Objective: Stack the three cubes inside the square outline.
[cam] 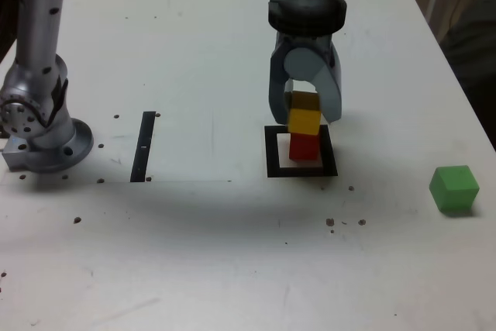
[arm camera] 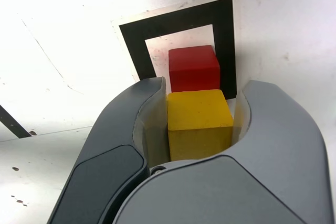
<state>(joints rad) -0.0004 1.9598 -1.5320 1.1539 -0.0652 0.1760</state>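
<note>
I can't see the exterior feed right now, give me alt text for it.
The gripper holds the yellow cube on or just above the red cube, which sits inside the square outline on the white table. The green cube lies apart, toward the exterior view's right.

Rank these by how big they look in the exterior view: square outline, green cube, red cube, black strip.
1. Square outline, widest overall.
2. Black strip, long but thin.
3. Green cube, nearer the camera.
4. Red cube, partly covered by the yellow cube, so its rank below green is unsure.

Red cube [cam: 304, 146], yellow cube [cam: 304, 121], green cube [cam: 454, 188]
</note>
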